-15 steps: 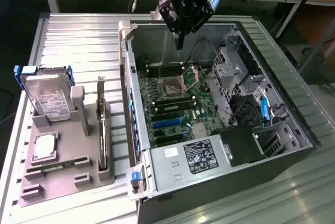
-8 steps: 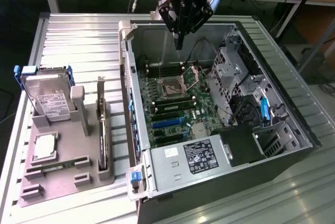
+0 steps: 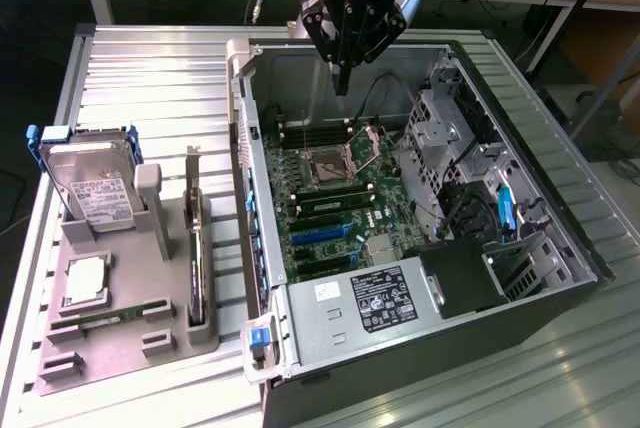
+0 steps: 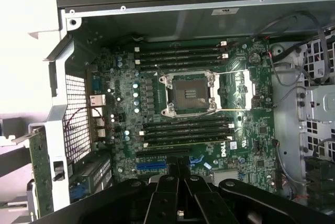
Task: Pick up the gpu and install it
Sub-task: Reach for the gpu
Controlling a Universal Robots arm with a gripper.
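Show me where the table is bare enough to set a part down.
Bare table between the hard drive and the far edge, on the exterior view's left of the case; another patch at that view's lower right. The tray and the case's inside are crowded.

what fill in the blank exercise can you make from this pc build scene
The gripper hangs over the open computer case with its jaws ____ and nothing in them.
The gpu stands on ____ in the gray holder.
That holder sits on the exterior view's ____ of the case.
The hard drive in the same holder has ____ tabs.

Missing words: shut; edge; left; blue
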